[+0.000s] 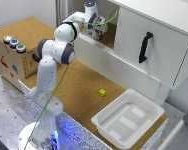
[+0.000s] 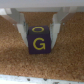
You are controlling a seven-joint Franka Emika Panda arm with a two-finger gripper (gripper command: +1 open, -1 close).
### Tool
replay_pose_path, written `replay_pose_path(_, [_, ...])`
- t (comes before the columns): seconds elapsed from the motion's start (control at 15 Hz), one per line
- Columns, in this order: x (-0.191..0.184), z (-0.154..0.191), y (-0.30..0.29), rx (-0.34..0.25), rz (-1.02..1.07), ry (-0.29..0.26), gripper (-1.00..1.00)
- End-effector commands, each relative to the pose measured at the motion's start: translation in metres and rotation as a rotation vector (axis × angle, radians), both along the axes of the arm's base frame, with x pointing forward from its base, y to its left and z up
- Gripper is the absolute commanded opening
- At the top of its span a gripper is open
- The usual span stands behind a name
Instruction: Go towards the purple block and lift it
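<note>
The purple block (image 2: 38, 42) is a small dark cube with a yellow letter G on its face, resting on or just above the cork surface; which, I cannot tell. In the wrist view my gripper (image 2: 39, 38) has one finger pressed against each side of it, shut on the block. In the exterior view the gripper (image 1: 96, 33) reaches down into the open part of the white cabinet and hides the block there.
A small yellow cube (image 1: 102, 92) lies on the cork table (image 1: 79, 85). A white tray (image 1: 129, 117) sits at the exterior view's lower right. The white cabinet with a black handle (image 1: 145, 47) stands behind. A cardboard box with buttons (image 1: 11, 52) is at the left.
</note>
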State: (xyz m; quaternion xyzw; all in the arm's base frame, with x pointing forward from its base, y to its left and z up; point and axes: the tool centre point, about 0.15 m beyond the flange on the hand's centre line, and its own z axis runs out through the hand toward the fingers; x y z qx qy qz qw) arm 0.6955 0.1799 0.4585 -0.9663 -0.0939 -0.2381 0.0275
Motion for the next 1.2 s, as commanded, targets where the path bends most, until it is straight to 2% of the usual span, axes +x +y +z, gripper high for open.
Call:
replay_pose_path(0.0, [-0.021,0.015,-0.007,0.003,-0.015,0.033,-1.0])
replay_pose_path(0.2, [-0.074,0.035,0.004,-0.006,0.053,0.004,-1.0])
replay_pose_path(0.33, [-0.104,0.039,0.009,0.003,0.069,0.009,-1.0])
replay_pose_path(0.73, [-0.205,0.022,0.049,-0.006,0.249,0.097,-1.0])
replay_pose_path(1.13, [-0.307,0.015,0.132,-0.014,0.55,0.174,-1.0])
